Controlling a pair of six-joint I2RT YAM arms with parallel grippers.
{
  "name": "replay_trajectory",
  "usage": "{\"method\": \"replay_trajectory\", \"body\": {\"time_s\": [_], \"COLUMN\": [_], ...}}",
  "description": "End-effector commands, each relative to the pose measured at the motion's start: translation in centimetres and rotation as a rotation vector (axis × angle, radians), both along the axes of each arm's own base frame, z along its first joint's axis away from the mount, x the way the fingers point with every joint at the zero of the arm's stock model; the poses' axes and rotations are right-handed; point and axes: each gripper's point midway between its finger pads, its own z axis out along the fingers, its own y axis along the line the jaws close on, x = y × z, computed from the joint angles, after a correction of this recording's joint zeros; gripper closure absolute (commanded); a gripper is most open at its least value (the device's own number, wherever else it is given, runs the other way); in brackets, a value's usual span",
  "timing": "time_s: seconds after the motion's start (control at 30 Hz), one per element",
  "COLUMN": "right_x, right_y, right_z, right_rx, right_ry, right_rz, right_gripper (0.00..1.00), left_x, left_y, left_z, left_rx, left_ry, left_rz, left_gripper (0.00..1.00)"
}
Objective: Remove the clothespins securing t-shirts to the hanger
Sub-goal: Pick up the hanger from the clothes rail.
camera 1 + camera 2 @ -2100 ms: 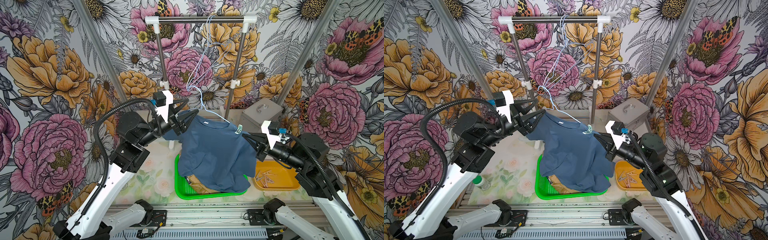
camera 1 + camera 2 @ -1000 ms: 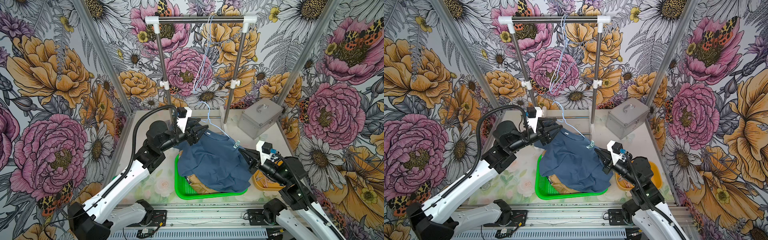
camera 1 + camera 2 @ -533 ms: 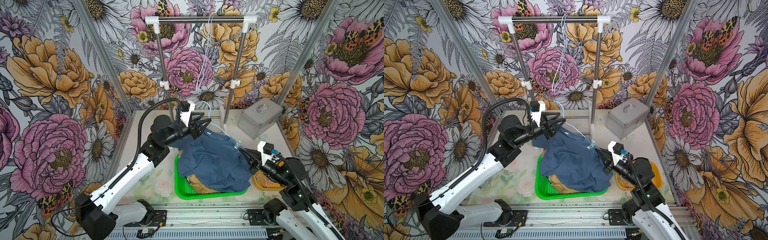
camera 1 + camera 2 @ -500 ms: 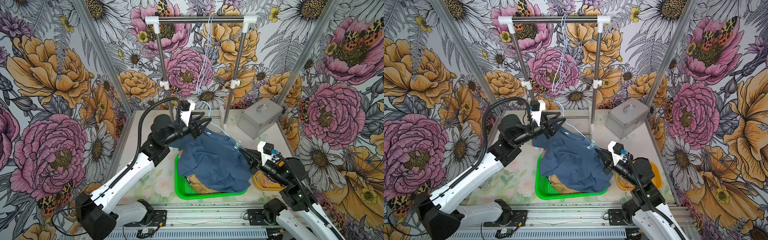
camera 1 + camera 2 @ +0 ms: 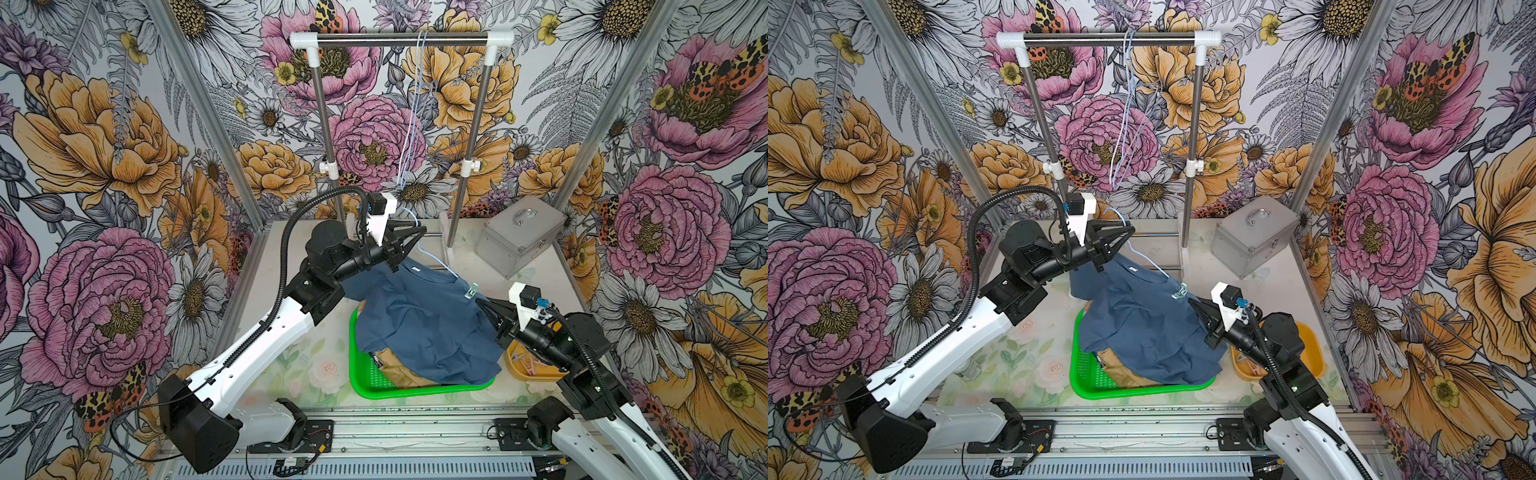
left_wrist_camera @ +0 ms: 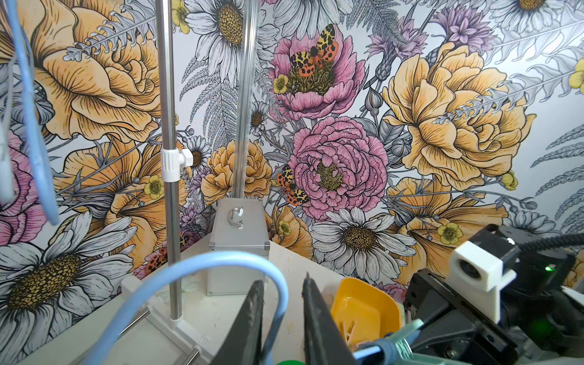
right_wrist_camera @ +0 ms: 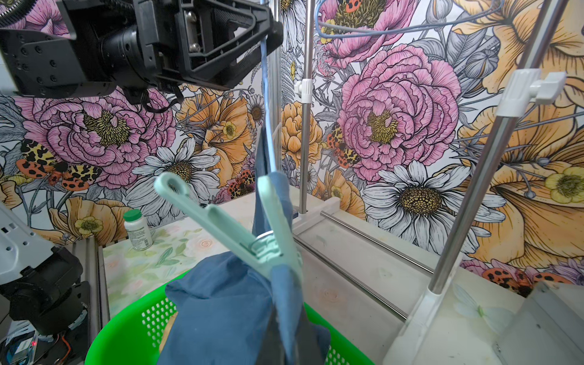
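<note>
Judging by the yellow bin [image 5: 523, 374], where several loose pins [image 5: 527, 362] lie, I reckon most of the job is done; a tan shirt [image 5: 395, 365] already sits in the green basket [image 5: 365, 386]. One mint pin [image 5: 471, 291] is left that I can see, clipped at the shoulder of the blue shirt [image 5: 424, 328] over the hanger [image 6: 221, 257], prongs splayed upward. That shirt droops off the hanger, its hem slumped into the basket.

My left gripper [image 6: 281, 284] straddles the hanger's hook, jaws narrowed with a sliver of gap beside the wire (not a firm pinch, I think). My right gripper [image 5: 482, 304] sits closed tight just under the pin; whether cloth is caught in it I cannot tell. The shoulder under my left arm is hidden, and no navy shirt shows.
</note>
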Motion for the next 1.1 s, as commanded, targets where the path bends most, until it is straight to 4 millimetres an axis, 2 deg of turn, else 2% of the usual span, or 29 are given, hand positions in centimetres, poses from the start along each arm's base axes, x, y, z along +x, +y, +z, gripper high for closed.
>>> {"method": "replay_trajectory", "body": {"time_s": [0.0,0.17,0.27,0.37,0.57,0.63,0.77,0.87,1.07], "right_x": [-0.5,-0.6,-0.5,-0.3,-0.7,-1.1,-2.0,-2.9,-3.0], "right_y": [-0.2,-0.2,-0.3,-0.5,-1.9,-2.5,-3.8,-4.0,-4.8], "right_z": [3.5,3.7,3.8,3.4,3.2,3.0,3.2,3.9,4.8], "right_rx": [0.028,0.030,0.027,0.007,-0.078,-0.147,-0.261,-0.308,-0.428], "right_ry": [-0.091,-0.096,-0.096,-0.073,0.003,0.031,0.101,0.142,0.238], "right_rz": [0.003,0.006,0.001,-0.019,-0.083,-0.104,-0.130,-0.110,-0.118], "right_gripper": [1.00,1.00,1.00,0.99,0.33,0.24,0.17,0.14,0.07], "left_x": [-0.8,-0.5,-0.6,-0.7,-1.4,-1.6,-1.8,-1.6,-1.2], "left_y": [-0.6,-0.4,-0.4,0.0,1.2,1.5,1.8,1.4,0.3], "left_z": [0.5,-0.2,-0.3,0.2,0.4,0.1,-0.6,-1.9,-4.5], "left_rx": [0.005,0.024,0.040,0.045,0.100,0.117,0.141,0.211,0.309], "left_ry": [-0.009,0.003,0.001,-0.027,-0.075,-0.076,-0.086,-0.105,-0.114], "left_rz": [-0.041,-0.024,-0.019,-0.003,0.035,0.042,0.072,0.123,0.148], "left_gripper": [0.82,0.85,0.98,1.00,1.00,1.00,1.00,1.00,1.00]}}
